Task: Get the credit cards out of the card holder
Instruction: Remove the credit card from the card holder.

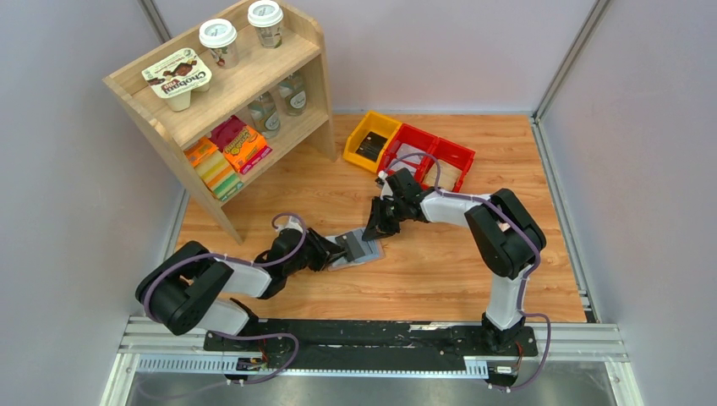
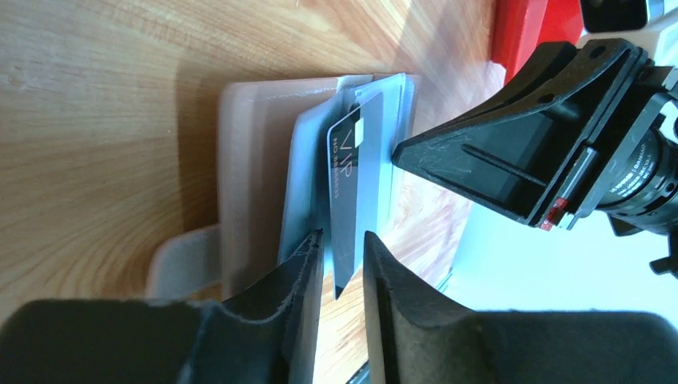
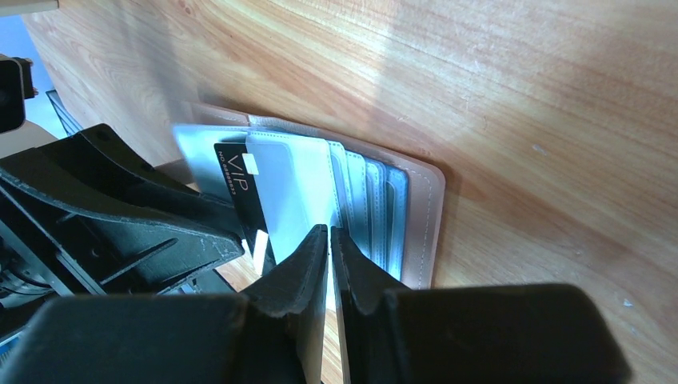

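Worktop scene, read from left to right. A wooden shelf stands at the far left and carries cups, bottles and coloured packets. The left fingers reach in low from the left and meet the near-left end of the card holder. The card holder lies open and flat on the worktop near its middle, between the two arms. In the left wrist view these fingers are slightly spread. The lower end of a black card printed "VIP" sits in the gap between them, and contact with either finger cannot be told. The black card protrudes part-way from a blue-grey translucent leaf. Further such leaves are fanned beside it over a pale beige cover, and whether they contain cards cannot be told. The right fingers come down at the far-right edge of the card holder. In the right wrist view they are pressed almost together on the edge of a pale leaf. A yellow bin and red bins stand on the worktop behind, well apart from the card holder.
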You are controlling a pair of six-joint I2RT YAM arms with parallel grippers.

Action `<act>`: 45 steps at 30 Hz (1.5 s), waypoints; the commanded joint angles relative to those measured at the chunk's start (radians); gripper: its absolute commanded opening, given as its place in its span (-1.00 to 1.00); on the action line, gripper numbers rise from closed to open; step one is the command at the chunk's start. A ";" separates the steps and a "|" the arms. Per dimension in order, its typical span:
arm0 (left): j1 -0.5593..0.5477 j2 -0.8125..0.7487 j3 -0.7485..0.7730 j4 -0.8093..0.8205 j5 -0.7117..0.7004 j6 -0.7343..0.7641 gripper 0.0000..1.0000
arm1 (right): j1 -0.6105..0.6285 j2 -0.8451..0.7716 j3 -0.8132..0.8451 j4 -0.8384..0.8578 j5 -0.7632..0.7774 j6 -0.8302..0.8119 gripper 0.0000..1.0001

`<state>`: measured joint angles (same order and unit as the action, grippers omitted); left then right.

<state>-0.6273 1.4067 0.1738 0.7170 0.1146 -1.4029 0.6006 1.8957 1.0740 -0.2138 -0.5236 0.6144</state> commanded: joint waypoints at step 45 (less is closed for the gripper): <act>0.032 -0.291 0.009 -0.484 -0.144 0.091 -1.00 | 0.019 -0.018 0.010 -0.076 0.111 -0.024 -0.45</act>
<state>-0.5995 1.1244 0.1467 0.3721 0.0143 -1.3575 0.6086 1.8889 1.0824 -0.2192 -0.5213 0.6147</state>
